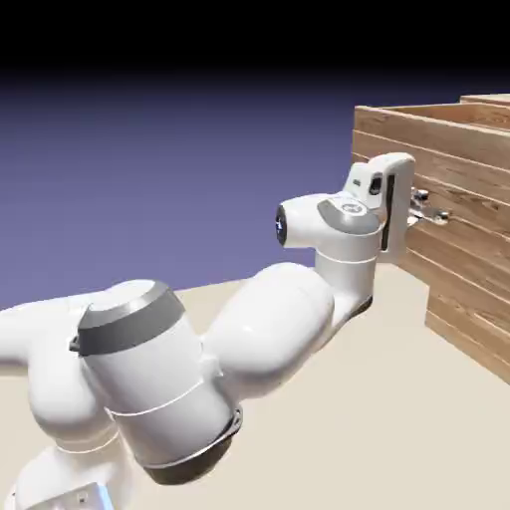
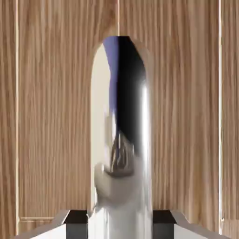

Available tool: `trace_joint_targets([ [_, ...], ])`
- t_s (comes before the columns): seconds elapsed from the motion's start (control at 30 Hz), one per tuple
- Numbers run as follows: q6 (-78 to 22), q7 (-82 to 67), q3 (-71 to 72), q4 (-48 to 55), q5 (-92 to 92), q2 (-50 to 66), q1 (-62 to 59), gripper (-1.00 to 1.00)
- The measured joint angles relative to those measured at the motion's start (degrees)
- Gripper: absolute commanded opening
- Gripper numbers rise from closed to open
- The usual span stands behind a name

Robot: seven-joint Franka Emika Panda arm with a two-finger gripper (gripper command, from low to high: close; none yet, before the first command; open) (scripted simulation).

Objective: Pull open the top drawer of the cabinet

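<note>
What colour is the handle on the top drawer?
Shiny silver handle, mirror-like, on the light-brown wood top drawer; the hand view shows it best.

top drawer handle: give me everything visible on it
The handle is a small silvery metal bar on the front of the top drawer, polished enough to mirror the backdrop and the arm. In the hand view it fills the middle, running lengthwise between the two grey fingertips, with wood grain behind. In the exterior view it sticks out from the plank front toward the gripper, whose fingers flank it. The pictures do not show whether the fingers touch it. The drawer stands pulled out from the cabinet.
</note>
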Motion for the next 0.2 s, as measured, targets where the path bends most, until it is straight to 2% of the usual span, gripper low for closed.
trace_joint_targets([
  [0.07,0.00,0.00,0.00,-0.01,0.01,0.00,0.00,1.00],
  [0.2,-0.50,0.19,3.28,-8.31,1.92,-1.17,-7.99,1.00],
])
